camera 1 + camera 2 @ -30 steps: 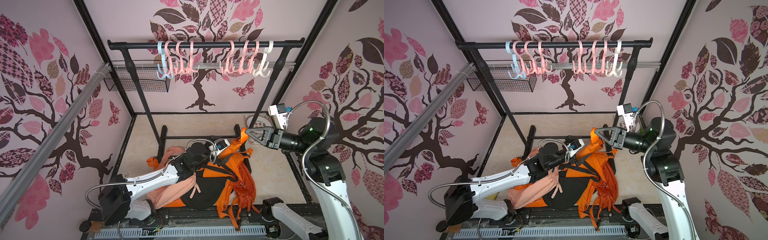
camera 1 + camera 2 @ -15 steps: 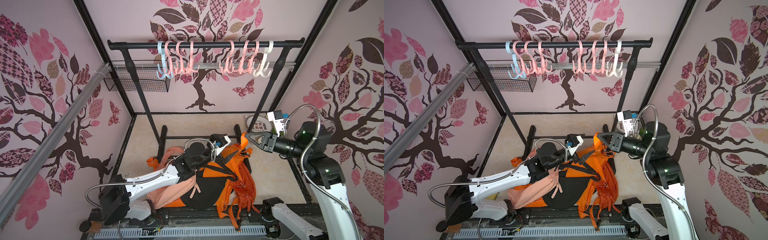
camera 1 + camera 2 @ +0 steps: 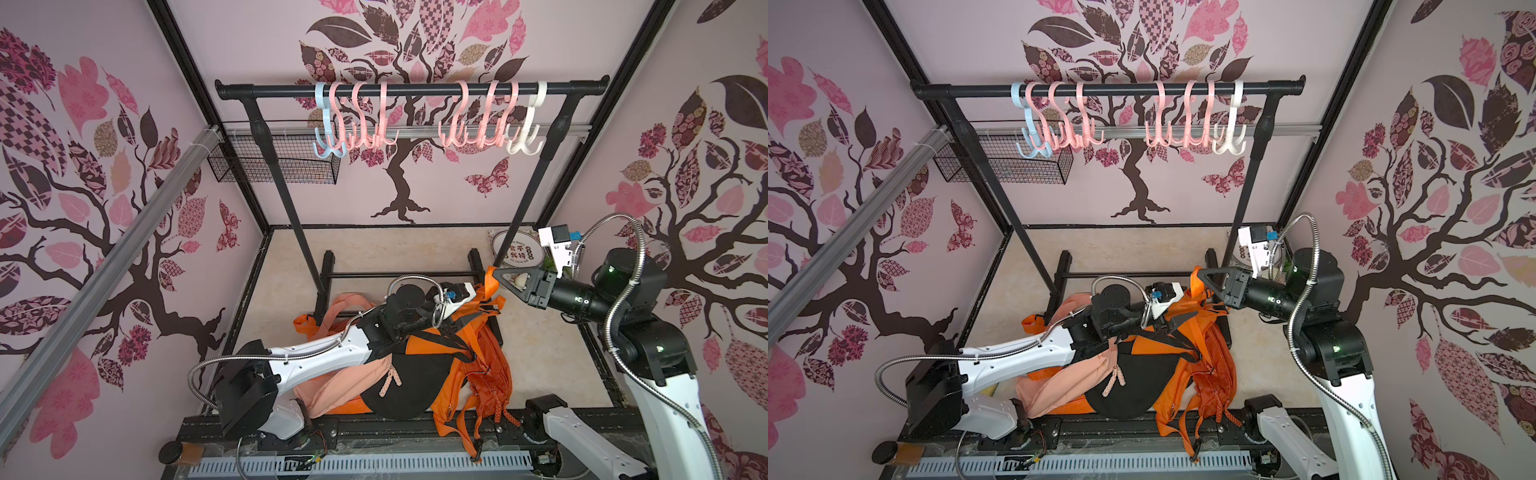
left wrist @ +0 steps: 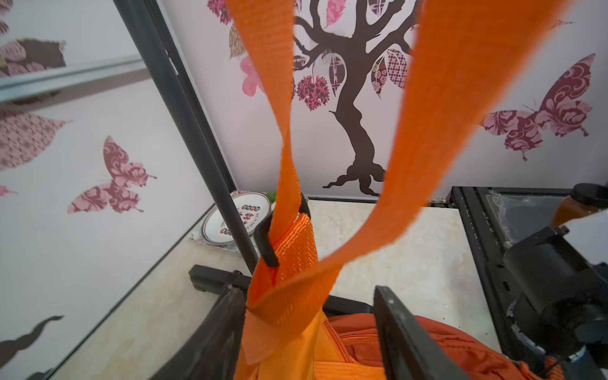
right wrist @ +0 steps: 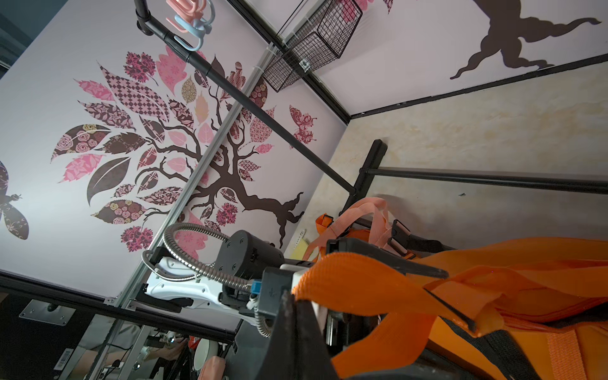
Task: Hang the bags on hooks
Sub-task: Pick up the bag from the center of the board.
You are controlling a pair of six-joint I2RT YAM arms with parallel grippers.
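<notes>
1. orange bag [image 3: 488,357]: slumped by the near edge of the table [image 3: 374,249], partly over a peach-and-black bag [image 3: 332,390]; not yet lifted.
2. left gripper [image 4: 306,296]: we see its jaws apart, straddling the base of the strap loop [image 4: 437,115]. one finger touches the webbing and the other stands clear. the arm lies low across the bags.
3. right gripper [image 3: 496,276]: clamped on the loop's top, forearm level, reaching in from the right edge. the loop's long axis rises from the bag to these fingers.
4. hooks [image 3: 461,124] on the rail [image 3: 415,89]: well above, toward the far edge. we judge the right arm is the nearer one to carry the loop up.
</notes>
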